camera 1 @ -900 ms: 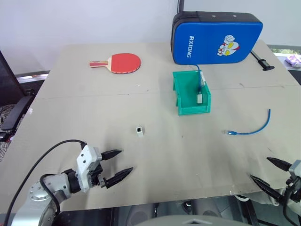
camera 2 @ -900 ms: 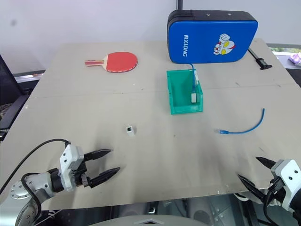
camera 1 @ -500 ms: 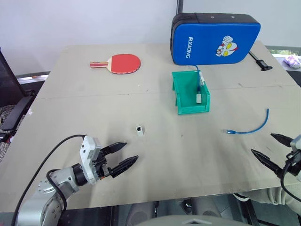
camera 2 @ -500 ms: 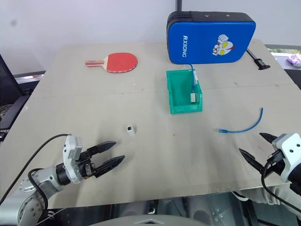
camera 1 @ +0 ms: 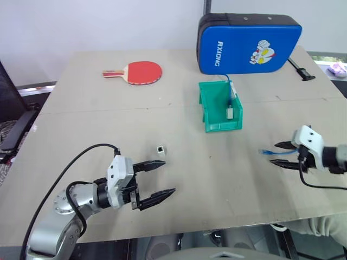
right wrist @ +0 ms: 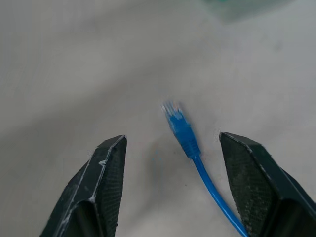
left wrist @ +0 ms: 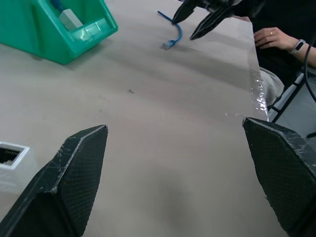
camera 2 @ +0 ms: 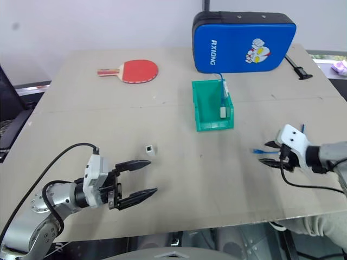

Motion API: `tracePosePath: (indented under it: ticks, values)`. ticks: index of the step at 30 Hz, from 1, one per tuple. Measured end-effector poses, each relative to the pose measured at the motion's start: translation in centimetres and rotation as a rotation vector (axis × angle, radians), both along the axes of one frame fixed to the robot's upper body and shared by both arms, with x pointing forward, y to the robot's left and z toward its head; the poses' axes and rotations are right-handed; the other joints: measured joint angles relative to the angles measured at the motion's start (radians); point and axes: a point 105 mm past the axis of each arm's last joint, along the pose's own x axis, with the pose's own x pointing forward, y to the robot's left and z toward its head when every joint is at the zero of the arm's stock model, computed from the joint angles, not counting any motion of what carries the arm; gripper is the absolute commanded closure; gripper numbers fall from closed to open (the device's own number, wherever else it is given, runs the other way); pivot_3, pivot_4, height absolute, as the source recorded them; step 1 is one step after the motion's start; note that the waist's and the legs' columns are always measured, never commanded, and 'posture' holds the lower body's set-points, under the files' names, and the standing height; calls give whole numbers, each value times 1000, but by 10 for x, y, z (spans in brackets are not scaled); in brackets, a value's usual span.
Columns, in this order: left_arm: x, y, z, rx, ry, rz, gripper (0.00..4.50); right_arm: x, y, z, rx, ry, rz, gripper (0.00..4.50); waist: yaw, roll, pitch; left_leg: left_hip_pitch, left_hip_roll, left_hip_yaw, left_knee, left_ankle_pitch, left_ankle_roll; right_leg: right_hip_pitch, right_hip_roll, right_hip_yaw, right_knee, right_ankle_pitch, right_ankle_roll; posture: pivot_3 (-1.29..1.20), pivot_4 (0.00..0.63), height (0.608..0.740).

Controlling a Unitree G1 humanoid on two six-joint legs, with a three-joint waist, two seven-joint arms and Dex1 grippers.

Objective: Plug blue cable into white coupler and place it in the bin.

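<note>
The right tool (camera 2: pixel 269 154) hangs wide around the plug end of the blue cable (right wrist: pixel 190 143) lying loose on the worktop (camera 1: pixel 217 179); the thin plug could slip aside if the fingers close off-centre. The left tool (camera 1: pixel 162 179), wide and empty, sits near the white coupler (camera 1: pixel 161 149); the bin (camera 1: pixel 219 105), well apart, already contains another cable, and nothing blocks either reach.

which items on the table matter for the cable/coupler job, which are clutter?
Job: blue cable, loose on the table; white coupler; green bin.

Clutter: red paddle; blue case; second blue cable with its coupler block, already in the bin.
</note>
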Motion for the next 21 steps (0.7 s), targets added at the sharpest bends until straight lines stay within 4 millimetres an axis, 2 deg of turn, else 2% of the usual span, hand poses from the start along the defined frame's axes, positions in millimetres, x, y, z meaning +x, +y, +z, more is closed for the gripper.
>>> tracePosePath:
  ticks: [1, 4, 5, 6, 8, 15, 21]
  values:
    - [0, -1, 1, 0, -5, 1, 0, 5, -1, -2, -10, 5, 4, 1596, 0, 0, 0, 0, 0, 0, 0, 0, 0, 0, 0, 0, 0, 1, -2, 0, 150, 740]
    - [2, -5, 5, -1, -22, -5, 0, 16, -3, -9, -35, 29, 21, 2467, -1, 0, 0, 1, 0, 0, 0, 0, 0, 0, 0, 1, 0, 2, -3, 0, 150, 740]
    - [2, -6, 4, -2, -19, -4, 0, 17, -3, -13, -38, 41, 28, 3026, -1, 0, 0, 0, 0, 0, 0, 0, 0, 0, 0, 0, 0, 2, -3, 0, 150, 740]
    - [2, -7, 4, -2, -16, -2, 0, 19, -3, -15, -35, 49, 34, 3360, -1, 0, 0, 1, 0, 0, 0, 0, 0, 0, 0, 0, 0, 2, -3, 0, 150, 740]
    - [4, -9, 4, -3, -13, -2, 0, 23, 2, -15, -24, 53, 60, 4451, -2, 0, 0, 1, 0, 0, 0, 0, 0, 0, 0, 1, 1, 2, -3, 0, 150, 740]
    - [12, -17, 9, -3, -34, -10, 0, 23, 16, -16, 4, 52, 103, 4486, -5, -2, -1, 3, 1, -1, 0, 0, 0, 1, 2, 2, 2, 3, -3, 0, 150, 740]
    - [25, -26, 23, 11, -97, -30, 0, 3, 75, -9, 59, 52, 248, 4486, -3, -1, -1, 2, 2, -4, 0, 0, 0, 0, 2, 1, 2, 5, 0, 0, 150, 740]
